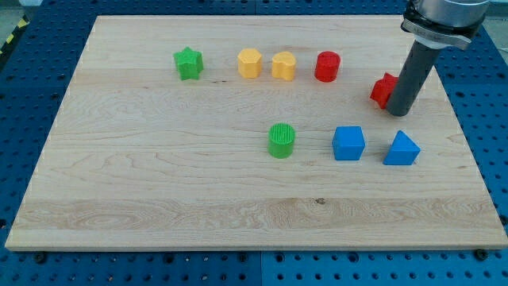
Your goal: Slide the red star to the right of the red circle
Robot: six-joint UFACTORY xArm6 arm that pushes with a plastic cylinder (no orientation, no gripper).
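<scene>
- Red star [383, 89], camera view: lies right of the red circle [326, 66], slightly lower, partly hidden behind my rod.
- Dark rod: my tip [399, 112] touches the star's right side, placed to nudge it; no jaws to open or close.
- Wooden board [159, 175]: other blocks well apart.

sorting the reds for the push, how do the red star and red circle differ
The red circle stands in full view, clear of my tip; the red star is half hidden behind the rod, beside the tip. The circle ends the top row; the star sits lower, to the view's right. Both are red.
</scene>
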